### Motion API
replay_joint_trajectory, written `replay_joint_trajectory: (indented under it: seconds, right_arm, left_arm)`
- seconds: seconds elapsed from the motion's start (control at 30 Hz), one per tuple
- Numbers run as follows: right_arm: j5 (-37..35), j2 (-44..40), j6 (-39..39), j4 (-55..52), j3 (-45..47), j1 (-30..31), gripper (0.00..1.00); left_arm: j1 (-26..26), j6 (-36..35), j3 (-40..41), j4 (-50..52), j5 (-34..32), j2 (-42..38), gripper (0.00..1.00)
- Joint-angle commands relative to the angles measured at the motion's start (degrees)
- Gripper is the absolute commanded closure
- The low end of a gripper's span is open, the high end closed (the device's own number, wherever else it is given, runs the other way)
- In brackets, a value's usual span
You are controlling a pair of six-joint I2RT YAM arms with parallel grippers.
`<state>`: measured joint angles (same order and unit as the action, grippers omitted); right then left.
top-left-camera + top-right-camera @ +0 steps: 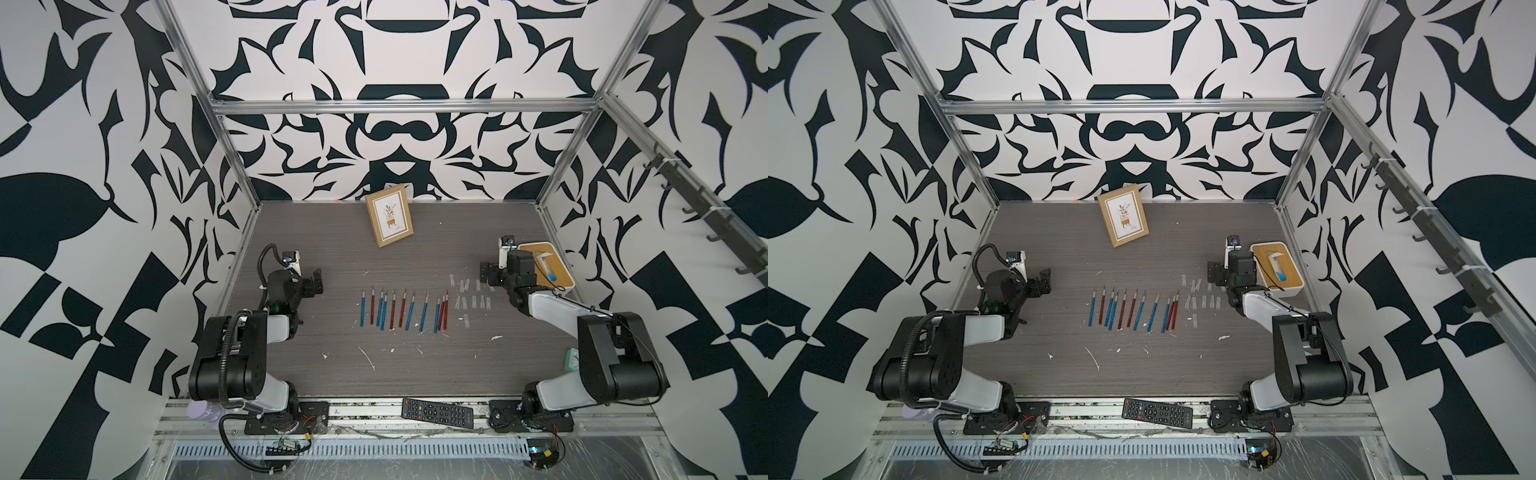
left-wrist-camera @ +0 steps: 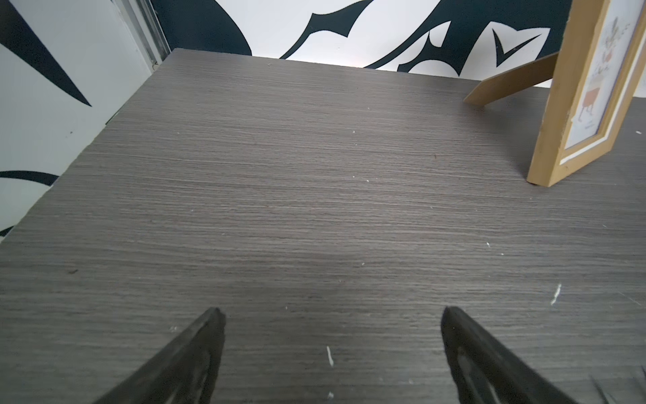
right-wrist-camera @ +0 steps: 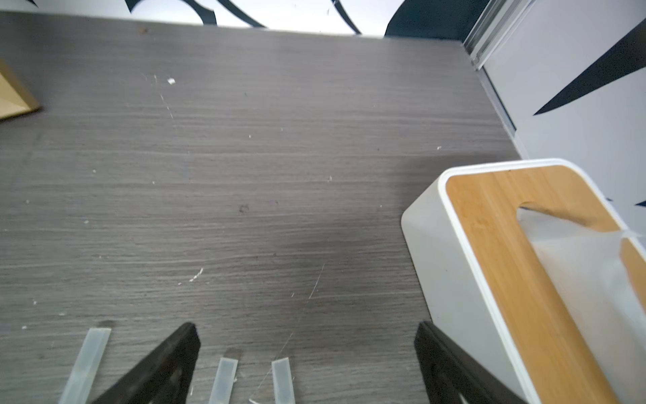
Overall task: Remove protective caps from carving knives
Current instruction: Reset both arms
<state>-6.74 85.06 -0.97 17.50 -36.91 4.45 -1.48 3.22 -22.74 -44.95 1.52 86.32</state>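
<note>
Remote control (image 1: 437,412) lower centre. Carving knives (image 1: 402,309) in a row mid-frame. Protective caps (image 1: 466,321) loose on table, just right of the row. Left gripper (image 2: 332,310) and right gripper (image 3: 307,326): jaws wide apart, empty. Picture frame (image 1: 390,216) upper centre.

Matt grey wood-grain table (image 2: 314,175), translucent plastic caps (image 3: 223,377), metallic-sheened knives (image 1: 402,309), smooth wooden frame (image 2: 554,140)

A wooden picture frame (image 2: 548,140) stands ahead of the left gripper (image 2: 332,314); a bamboo-lidded tissue box (image 3: 437,252) sits beside the right gripper (image 3: 307,328); a black remote control (image 1: 436,412) lies behind both.
</note>
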Motion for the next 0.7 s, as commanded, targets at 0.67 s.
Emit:
replay_joint_trajectory:
  seconds: [0.67]
  right_arm:
    - [3.9,1.7,2.1,23.9,11.6,-0.5,0.00]
  left_arm:
    - [0.6,-1.7,0.0,-3.6,3.4,2.2,0.00]
